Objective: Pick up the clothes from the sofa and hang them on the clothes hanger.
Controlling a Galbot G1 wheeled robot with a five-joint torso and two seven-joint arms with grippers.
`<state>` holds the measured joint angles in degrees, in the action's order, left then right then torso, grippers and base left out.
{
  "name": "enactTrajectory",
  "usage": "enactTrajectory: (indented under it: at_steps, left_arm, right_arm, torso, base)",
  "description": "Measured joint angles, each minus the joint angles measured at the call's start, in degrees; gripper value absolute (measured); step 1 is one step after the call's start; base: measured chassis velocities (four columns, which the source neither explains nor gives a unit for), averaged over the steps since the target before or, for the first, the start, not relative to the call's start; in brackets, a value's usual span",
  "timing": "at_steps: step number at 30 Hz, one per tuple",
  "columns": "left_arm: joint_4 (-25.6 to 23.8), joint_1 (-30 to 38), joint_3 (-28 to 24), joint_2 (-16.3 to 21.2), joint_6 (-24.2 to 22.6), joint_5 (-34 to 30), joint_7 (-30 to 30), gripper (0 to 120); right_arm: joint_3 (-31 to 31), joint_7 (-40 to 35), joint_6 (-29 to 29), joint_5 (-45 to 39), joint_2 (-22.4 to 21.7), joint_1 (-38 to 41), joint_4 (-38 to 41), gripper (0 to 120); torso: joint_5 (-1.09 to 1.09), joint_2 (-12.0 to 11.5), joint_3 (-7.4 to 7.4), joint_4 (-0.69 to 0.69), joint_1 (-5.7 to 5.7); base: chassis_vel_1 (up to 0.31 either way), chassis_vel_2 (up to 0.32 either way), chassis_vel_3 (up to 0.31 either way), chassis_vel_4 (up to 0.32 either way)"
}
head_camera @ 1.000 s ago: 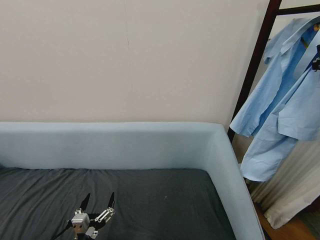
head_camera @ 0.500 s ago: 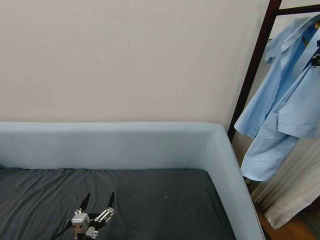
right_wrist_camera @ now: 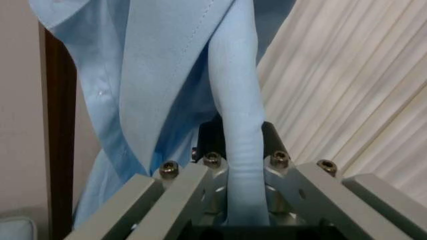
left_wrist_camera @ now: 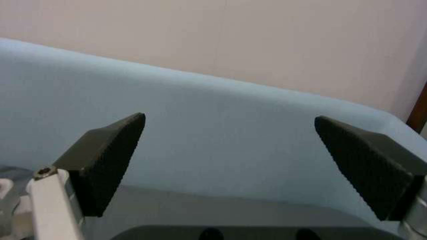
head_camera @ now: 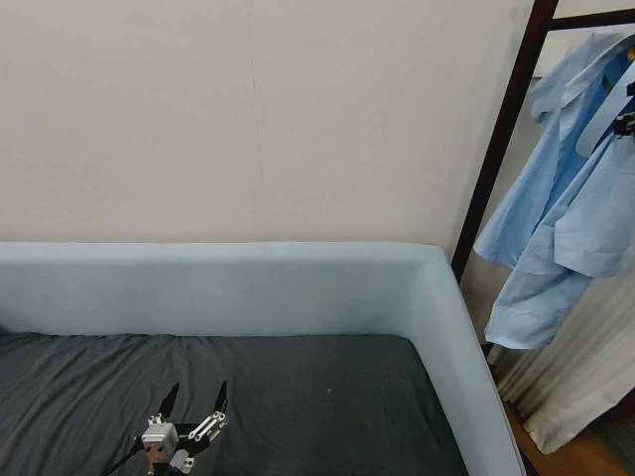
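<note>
Right now the light-blue shirt (head_camera: 561, 198) hangs just beside the dark rack post (head_camera: 501, 139), on the side away from the sofa (head_camera: 298, 288), with a sleeve and tail falling loose below. Your right gripper (right_wrist_camera: 241, 140) is clamped on a rolled fold of that shirt, high up beside the post. I cannot tell how much of the weight the rack's top bar carries.

Treat the shirt as light, limp and thin. It looks like a smooth woven cloth that folds wherever it is unsupported and could slide through the pads. A stitched edge runs down the panel near your grip. I judge that doubled seam, or the collar, a firmer hold than a single layer.

The post is straight, hard, dark wood, and a pale pleated curtain (right_wrist_camera: 347, 100) hangs behind the shirt. Well apart from the post, your left gripper (head_camera: 198, 392) hovers over the sofa's dark grey seat cushion (head_camera: 327, 397), its ribbed black fingers spread apart and holding nothing.
</note>
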<state>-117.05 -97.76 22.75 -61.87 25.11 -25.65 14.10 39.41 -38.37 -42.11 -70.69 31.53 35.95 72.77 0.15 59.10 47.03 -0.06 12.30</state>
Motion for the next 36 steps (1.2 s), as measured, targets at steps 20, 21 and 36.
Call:
enactTrajectory:
  at_steps: [20, 21, 36]
  left_arm:
    - [0.0, 0.0, 0.0, 0.0, 0.0, 0.0, 0.0, 100]
    - [0.0, 0.0, 0.0, 0.0, 0.0, 0.0, 0.0, 100]
    - [0.0, 0.0, 0.0, 0.0, 0.0, 0.0, 0.0, 100]
  right_arm:
    - [15.8, -10.9, 0.0, -20.4, 3.3, 13.7, -2.7, 1]
    - [16.1, -11.6, 0.0, -21.6, 3.3, 13.7, -2.7, 1]
    - [18.0, -16.8, 0.0, -33.0, 5.7, 16.1, -3.8, 1]
  torso:
    - [-0.01, 0.0, 0.00, -0.03, 0.00]
    - [-0.01, 0.0, 0.00, -0.02, 0.01]
    - [0.00, 0.0, -0.01, -0.04, 0.01]
  base:
    - [0.000, 0.000, 0.000, 0.000]
    - [0.000, 0.000, 0.000, 0.000]
    - [0.000, 0.000, 0.000, 0.000]
